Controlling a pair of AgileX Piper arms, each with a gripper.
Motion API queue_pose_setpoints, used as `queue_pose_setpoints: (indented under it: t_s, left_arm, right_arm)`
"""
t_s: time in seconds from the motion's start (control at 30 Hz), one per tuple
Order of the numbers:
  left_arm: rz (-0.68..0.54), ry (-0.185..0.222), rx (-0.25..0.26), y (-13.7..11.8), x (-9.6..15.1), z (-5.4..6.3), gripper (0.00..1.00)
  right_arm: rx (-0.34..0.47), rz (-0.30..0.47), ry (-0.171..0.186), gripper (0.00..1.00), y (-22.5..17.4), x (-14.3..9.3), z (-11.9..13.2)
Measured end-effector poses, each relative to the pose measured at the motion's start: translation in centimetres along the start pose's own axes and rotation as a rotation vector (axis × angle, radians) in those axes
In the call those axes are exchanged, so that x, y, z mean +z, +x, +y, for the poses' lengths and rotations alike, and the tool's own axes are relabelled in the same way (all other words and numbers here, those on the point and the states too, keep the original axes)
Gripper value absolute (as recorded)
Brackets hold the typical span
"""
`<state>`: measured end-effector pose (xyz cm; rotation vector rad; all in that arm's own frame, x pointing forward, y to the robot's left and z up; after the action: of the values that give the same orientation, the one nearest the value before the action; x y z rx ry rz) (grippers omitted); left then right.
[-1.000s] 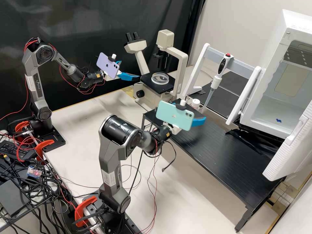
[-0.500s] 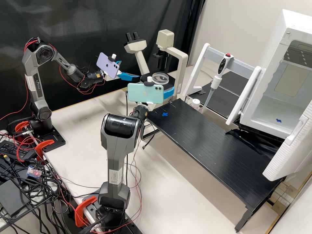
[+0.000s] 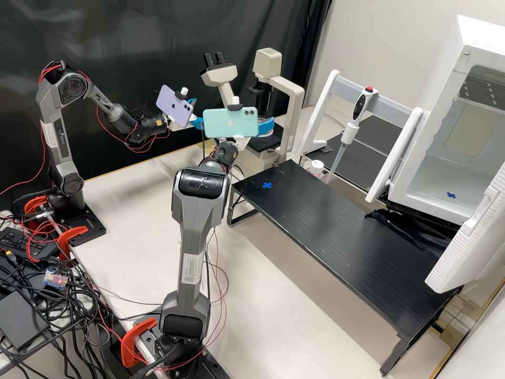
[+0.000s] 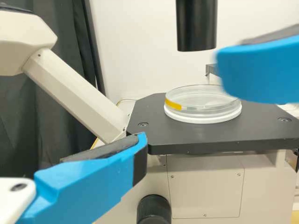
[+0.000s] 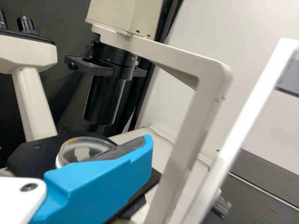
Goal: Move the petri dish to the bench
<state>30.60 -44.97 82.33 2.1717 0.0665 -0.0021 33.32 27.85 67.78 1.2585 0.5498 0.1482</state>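
In the high view my right gripper is at the microscope stage, in front of the dish's place. My left gripper stands open beside the microscope. The clear petri dish, with a yellow mark on its side, lies on a white ring on the black stage in the left wrist view. There my left gripper shows one finger, and a blurred blue finger of the other gripper crosses from the side. In the right wrist view my open right gripper partly covers the dish, holding nothing.
The low black bench bears a blue cross. Behind it stand a pipette in a white frame and a small white-capped container. An open white chamber is at the right. The microscope's upright arm rises beside the stage.
My right arm has swung from above the black bench to the microscope stage, its gripper rising during the last half second. The left arm has kept still.
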Motion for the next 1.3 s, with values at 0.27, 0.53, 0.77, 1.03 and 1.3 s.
queue_pose_setpoints:
  t_s: [0.27, 0.53, 0.77, 1.03, 1.3]
  left_arm:
    - [0.0, 0.0, 0.0, 0.0, 0.0, 0.0, 1.0]
    - [0.0, 0.0, 0.0, 0.0, 0.0, 0.0, 1.0]
    - [0.0, 0.0, 0.0, 0.0, 0.0, 0.0, 1.0]
    - [0.0, 0.0, 0.0, 0.0, 0.0, 0.0, 1.0]
    - [0.0, 0.0, 0.0, 0.0, 0.0, 0.0, 1.0]
  right_arm:
    - [-0.041, -0.068, 0.006, 1.0, 4.8, 0.4, 0.1]
    - [-0.103, -0.124, 0.05, 1.0, 8.3, 1.2, -0.8]
    - [-0.161, -0.159, 0.096, 1.0, 10.4, 2.1, -1.9]
    - [-0.205, -0.219, 0.176, 0.0, 11.4, 2.8, -2.6]
    - [-0.257, -0.236, 0.222, 0.0, 11.2, 3.7, -3.7]
